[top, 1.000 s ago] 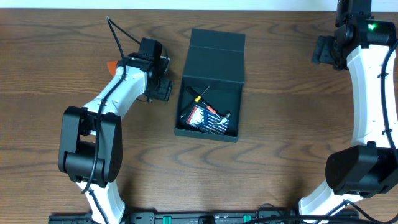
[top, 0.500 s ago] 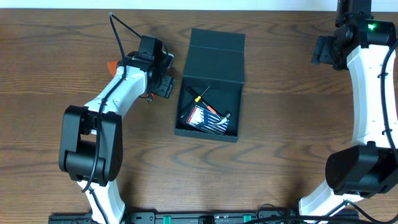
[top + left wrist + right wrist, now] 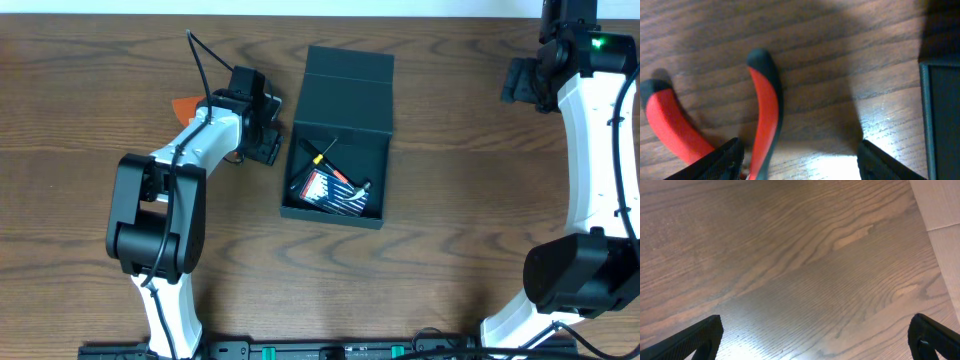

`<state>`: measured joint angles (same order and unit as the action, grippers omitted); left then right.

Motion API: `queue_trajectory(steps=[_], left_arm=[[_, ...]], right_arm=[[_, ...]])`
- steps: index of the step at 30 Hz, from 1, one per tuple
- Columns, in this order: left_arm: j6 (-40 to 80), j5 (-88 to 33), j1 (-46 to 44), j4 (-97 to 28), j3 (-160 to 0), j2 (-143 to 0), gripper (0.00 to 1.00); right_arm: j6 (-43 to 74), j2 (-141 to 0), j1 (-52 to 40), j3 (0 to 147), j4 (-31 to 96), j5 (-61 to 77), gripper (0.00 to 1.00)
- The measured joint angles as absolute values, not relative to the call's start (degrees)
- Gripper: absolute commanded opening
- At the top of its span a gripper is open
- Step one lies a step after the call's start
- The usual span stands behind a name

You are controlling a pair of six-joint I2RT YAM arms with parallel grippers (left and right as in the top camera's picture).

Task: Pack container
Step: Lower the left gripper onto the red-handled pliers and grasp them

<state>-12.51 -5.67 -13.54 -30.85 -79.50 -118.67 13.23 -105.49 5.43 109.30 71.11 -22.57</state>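
On the dark wood-grain table, your left gripper hangs partly open and empty over the red-handled, black-tipped pliers (one handle lies between the fingers). Square up on that handle before closing, or the pliers may pivot. Just beside them the dark teal-green rectangular container stands open, tools inside; the right gripper, well apart, gapes wide, holding nothing.

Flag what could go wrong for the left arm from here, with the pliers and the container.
1. The red-handled pliers lie off-centre in the open left gripper, and one handle seems to be outside it. Closing may catch a single handle and let them twist.
2. The container wall sits close beside one finger, so a sideways move could shove the box.
3. Small tools already cover much of the container floor, so the pliers may land on them.
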Motion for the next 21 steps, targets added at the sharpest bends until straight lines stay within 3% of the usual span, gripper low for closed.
queue_trajectory(steps=[6,11,21], left_arm=[[-12.5,-5.7,-13.5,-30.7,-79.5,-118.7,0.7],[-12.6,-5.7,-13.5,-30.5,-79.5,-118.8,0.42],[-13.4,-5.8,-13.5,-30.5,-79.5,-118.8,0.33]], right_arm=[[13.2,-105.5,5.4,109.3,71.1,-22.6,0.99],[13.2,-105.5,5.4,109.3,71.1,-22.6,0.99],[13.2,-105.5,5.4,109.3,71.1,-22.6,0.99]])
